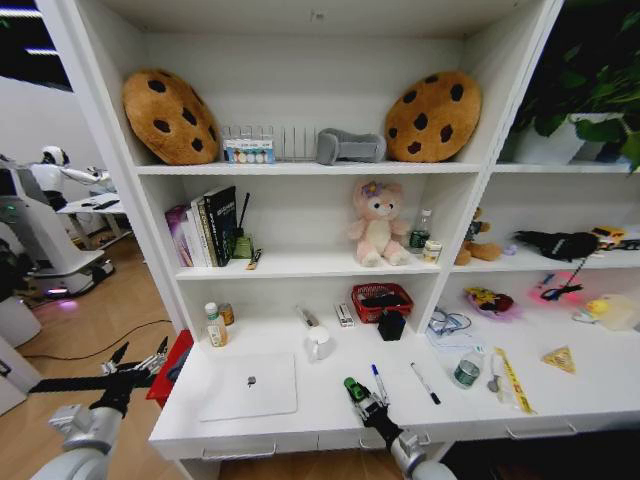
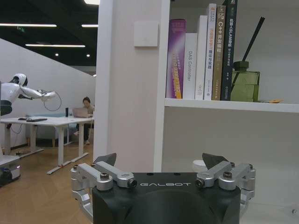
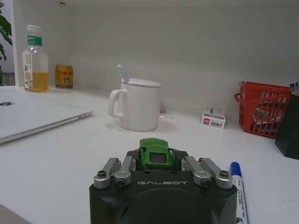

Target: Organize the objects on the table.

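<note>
pink plush (image 1: 377, 224): middle shelf, centre | two cookie cushions (image 1: 170, 117): shelf above plush, one each side | grey pillow (image 1: 350, 147): above plush, between cushions | books (image 1: 205, 228): same shelf as plush, far left | red basket (image 1: 381, 300): directly below plush

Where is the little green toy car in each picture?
Head view: the green toy car sits at the tip of the right gripper, low over the front of the white desk, beside the blue marker.
Left wrist view: not in it.
Right wrist view: the car is clamped between the fingers, just above the gripper body.
Shared landmark: the white mug stands behind the car.
</note>
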Tool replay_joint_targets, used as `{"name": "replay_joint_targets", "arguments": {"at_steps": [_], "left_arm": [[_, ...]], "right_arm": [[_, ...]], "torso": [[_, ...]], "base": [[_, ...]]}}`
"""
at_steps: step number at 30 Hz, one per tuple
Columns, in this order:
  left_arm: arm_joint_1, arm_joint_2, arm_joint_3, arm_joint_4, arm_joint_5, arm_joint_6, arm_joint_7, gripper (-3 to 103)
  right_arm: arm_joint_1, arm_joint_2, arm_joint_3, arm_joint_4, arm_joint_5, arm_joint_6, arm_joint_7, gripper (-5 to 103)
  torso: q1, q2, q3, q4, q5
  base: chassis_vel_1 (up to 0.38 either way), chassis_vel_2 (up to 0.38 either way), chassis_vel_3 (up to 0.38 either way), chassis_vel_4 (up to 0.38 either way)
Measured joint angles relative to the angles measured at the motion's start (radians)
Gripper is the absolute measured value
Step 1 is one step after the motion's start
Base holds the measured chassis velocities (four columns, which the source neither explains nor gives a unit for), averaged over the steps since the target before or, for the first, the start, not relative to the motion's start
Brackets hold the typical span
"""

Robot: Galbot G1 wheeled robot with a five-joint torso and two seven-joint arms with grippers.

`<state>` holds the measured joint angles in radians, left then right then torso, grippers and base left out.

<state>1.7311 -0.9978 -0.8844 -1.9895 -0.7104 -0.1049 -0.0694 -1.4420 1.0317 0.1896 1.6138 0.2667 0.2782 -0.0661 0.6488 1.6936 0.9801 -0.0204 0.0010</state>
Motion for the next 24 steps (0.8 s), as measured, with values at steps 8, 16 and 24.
{"name": "replay_joint_targets", "arguments": {"at_steps": [8,16,24], "left_arm": [[0.000,-0.011,0.001,-0.001,0.004,-0.002,-0.001,100],[-0.006,-0.016,0.013,-0.012,0.015,-0.003,-0.003,100],[-0.008,-0.019,0.014,-0.016,0.016,-0.003,-0.003,100]], "right_arm": [[-0.119,-0.076,0.101,0.247,0.069,-0.018,0.000,37],[-0.180,-0.139,0.193,0.492,0.225,-0.093,0.037,37],[-0.078,-0.224,0.267,0.593,0.358,-0.167,0.081,37]], "torso": [[0.000,0.000,0.000,-0.0001,0.0000],[0.000,0.000,0.000,-0.0002,-0.0002],[0.000,0.000,0.000,0.0000,-0.0001]], "base": [[0.000,0.000,0.000,0.000],[0.000,0.000,0.000,0.000],[0.000,0.000,0.000,0.000]]}}
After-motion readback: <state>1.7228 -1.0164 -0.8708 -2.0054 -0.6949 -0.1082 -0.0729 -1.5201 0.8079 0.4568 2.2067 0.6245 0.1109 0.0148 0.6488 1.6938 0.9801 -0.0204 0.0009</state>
